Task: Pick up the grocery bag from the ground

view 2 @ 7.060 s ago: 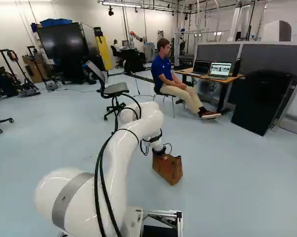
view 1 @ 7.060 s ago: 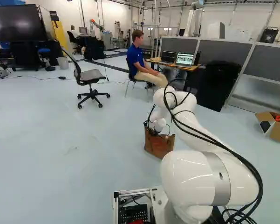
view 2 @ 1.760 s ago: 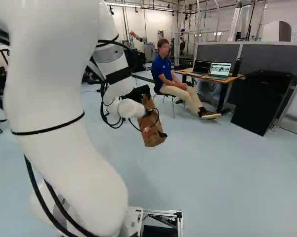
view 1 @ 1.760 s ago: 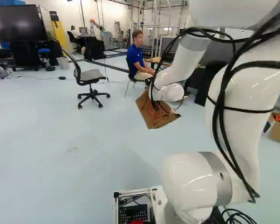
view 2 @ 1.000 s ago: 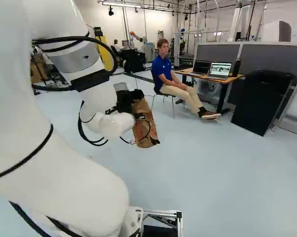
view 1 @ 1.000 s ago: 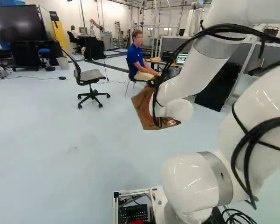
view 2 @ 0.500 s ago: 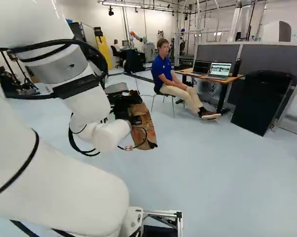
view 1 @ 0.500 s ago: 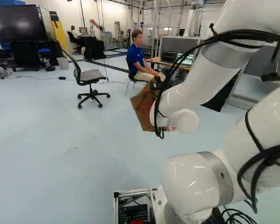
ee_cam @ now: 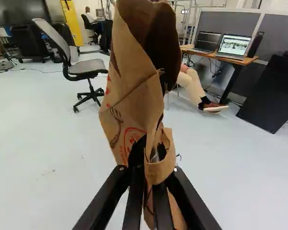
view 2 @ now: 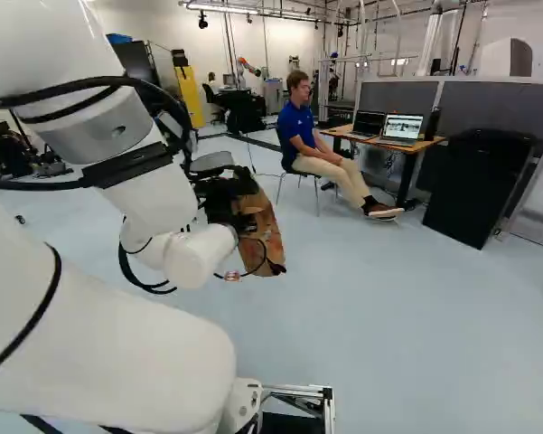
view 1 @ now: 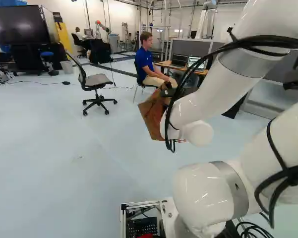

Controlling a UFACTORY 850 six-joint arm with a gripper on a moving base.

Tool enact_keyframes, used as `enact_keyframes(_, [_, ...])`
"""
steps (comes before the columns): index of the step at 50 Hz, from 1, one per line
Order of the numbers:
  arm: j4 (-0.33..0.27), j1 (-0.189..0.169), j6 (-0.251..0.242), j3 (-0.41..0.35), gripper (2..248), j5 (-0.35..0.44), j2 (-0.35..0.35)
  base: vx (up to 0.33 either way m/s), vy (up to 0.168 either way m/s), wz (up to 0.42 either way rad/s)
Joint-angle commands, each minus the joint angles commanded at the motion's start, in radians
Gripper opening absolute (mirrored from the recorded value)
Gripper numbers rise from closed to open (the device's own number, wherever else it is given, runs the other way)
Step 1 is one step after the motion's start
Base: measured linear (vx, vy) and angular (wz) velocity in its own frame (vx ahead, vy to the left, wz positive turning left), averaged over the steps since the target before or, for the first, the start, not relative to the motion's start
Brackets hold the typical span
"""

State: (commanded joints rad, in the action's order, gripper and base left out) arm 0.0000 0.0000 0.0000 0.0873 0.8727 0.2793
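One office chair (view 1: 96,80) stands at eleven o'clock; at twelve, the grocery bag (view 1: 151,118) hangs tilted above the floor (view 1: 64,173), a fold of it pinched in the gripper (ee_cam: 152,155). Raise it slowly, grip firm, lest it tear; avoid swinging toward the desk (ee_cam: 245,60) at one.

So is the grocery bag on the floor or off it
Off it: the end effector holds the bag in the air, with floor showing beyond its lower edge.

Pretty sure this is a robotics lab: another robot (view 2: 245,65) at the back, 2 laptops (view 2: 402,127) on a desk (view 2: 425,143), grey partitions (view 2: 479,104), a big dark screen (view 1: 15,24) and an office chair (view 1: 96,80).
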Motion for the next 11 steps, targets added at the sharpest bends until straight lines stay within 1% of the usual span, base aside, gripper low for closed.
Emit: enact_keyframes(11, [0.0,0.0,0.0,0.0,22,0.0,0.0,0.0,0.0,0.0])
